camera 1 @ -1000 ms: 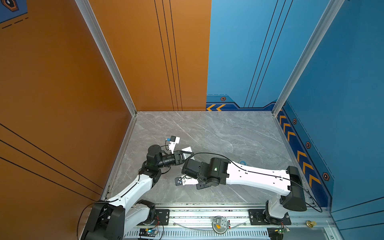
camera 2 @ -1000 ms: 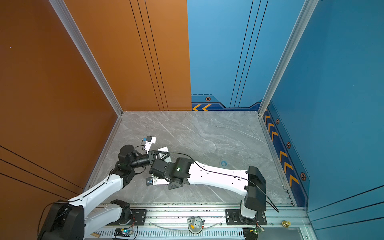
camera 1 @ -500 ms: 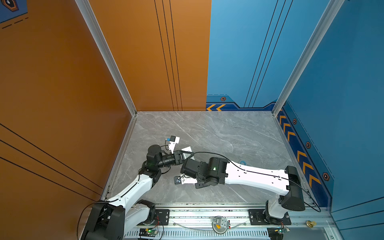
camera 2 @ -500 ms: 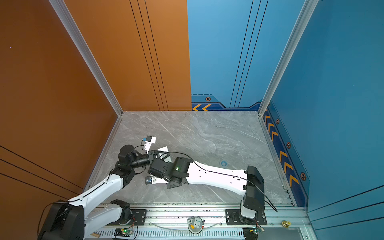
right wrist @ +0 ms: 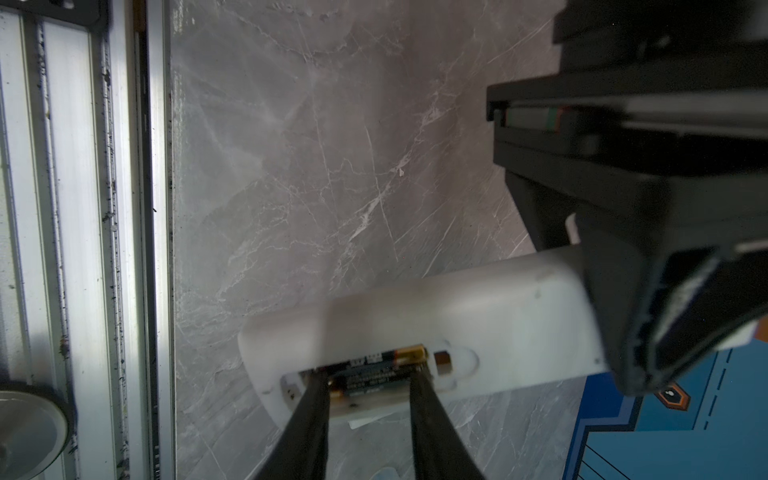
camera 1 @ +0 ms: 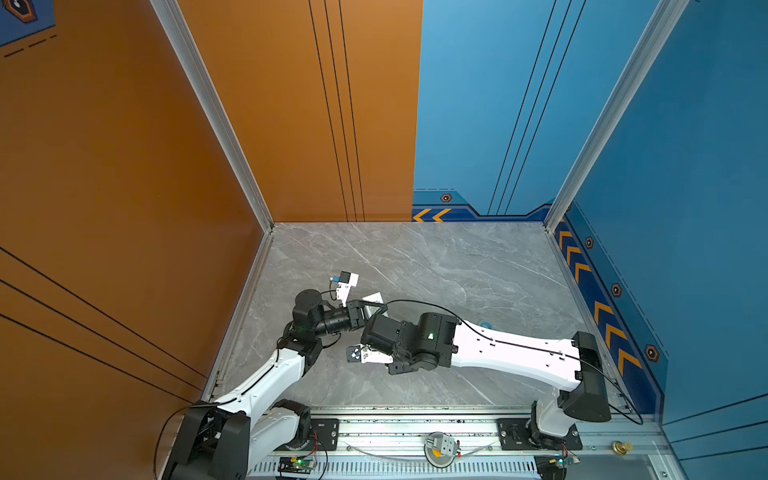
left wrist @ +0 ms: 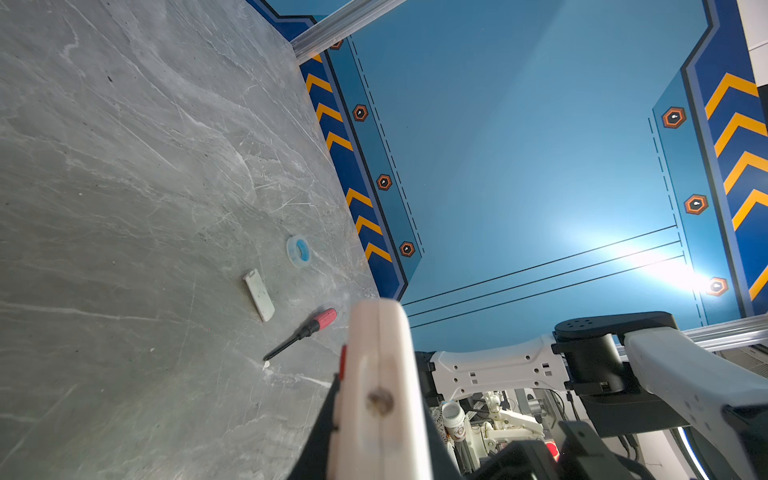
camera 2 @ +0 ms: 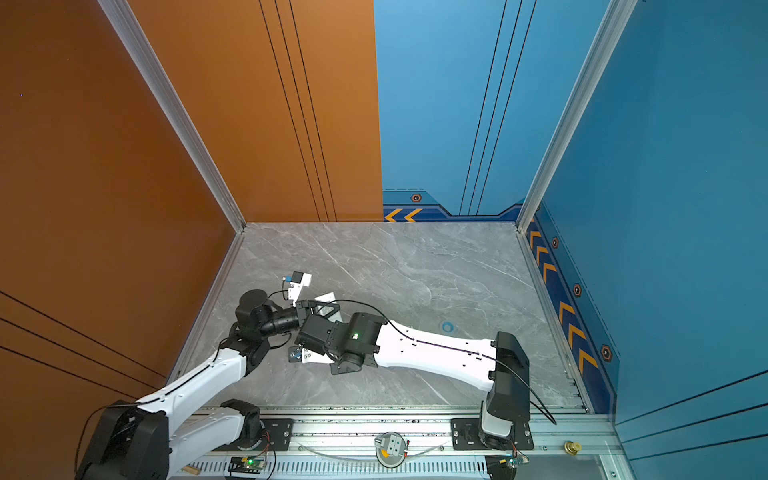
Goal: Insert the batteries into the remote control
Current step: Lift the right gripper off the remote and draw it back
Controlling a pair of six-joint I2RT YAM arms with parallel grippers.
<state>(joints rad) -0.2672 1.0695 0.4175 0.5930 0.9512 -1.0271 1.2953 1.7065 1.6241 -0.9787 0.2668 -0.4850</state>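
Observation:
My left gripper (left wrist: 374,419) is shut on the remote control (left wrist: 379,374), holding the slim white body edge-on above the table. In the right wrist view the remote control (right wrist: 457,311) shows its open back compartment, with the batteries (right wrist: 380,370) lying inside, dark with a gold end. My right gripper (right wrist: 368,390) is open at that compartment, its two dark fingers (right wrist: 309,411) standing apart at either end of a battery. In both top views the grippers meet left of centre, where a white corner of the remote control (camera 1: 374,298) (camera 2: 326,297) shows; the right fingers are hidden under their own wrist.
A white battery cover (left wrist: 259,294), a red-handled screwdriver (left wrist: 303,332) and a blue tape ring (left wrist: 298,250) (camera 1: 484,326) lie on the grey marble table (camera 1: 436,266). Orange and blue walls enclose it; an aluminium rail (right wrist: 83,208) runs along the front edge.
The right arm's elbow swayed a little and came back. The left arm stays put with the remote control.

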